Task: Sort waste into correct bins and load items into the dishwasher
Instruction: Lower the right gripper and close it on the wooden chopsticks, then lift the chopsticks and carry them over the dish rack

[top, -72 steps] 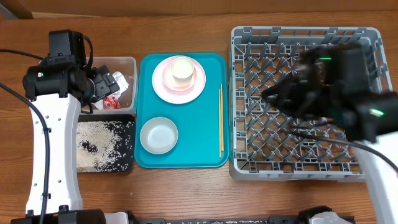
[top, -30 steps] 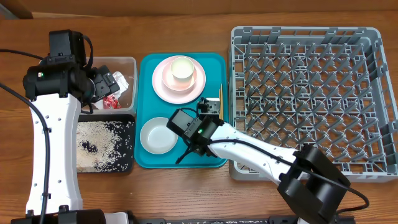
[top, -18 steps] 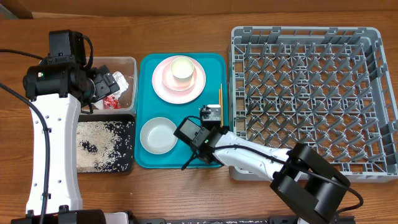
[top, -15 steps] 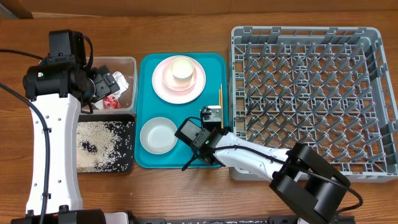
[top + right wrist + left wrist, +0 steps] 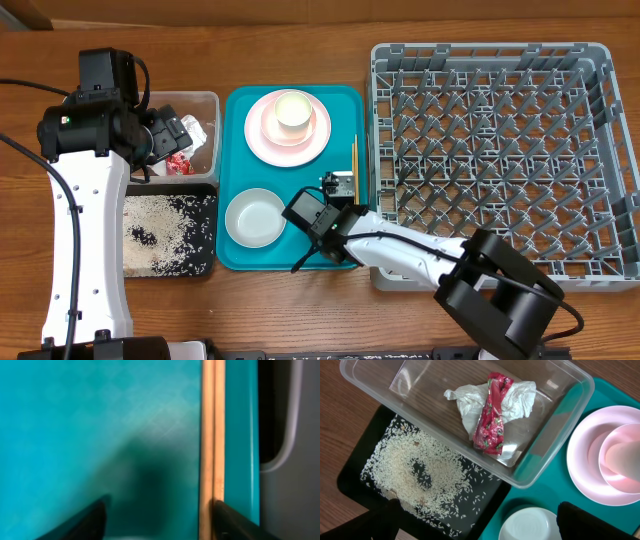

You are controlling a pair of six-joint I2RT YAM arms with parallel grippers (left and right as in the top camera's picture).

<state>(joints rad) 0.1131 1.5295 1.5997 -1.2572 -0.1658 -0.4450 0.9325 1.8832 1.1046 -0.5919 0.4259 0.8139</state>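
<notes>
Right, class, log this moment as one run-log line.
right gripper: open over chopsticks on teal tray | left gripper: open, over clear tub | tissue, wrapper: in tub | rice: in black tray

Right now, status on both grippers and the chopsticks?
Left gripper open, empty, above tub. Right gripper open, low over chopsticks, not gripping. Chopsticks flat beside teal tray wall.

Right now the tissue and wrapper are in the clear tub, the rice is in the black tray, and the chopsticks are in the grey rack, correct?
No: the chopsticks lie on the teal tray, along its right edge, as the overhead view shows. The rest is right.
</notes>
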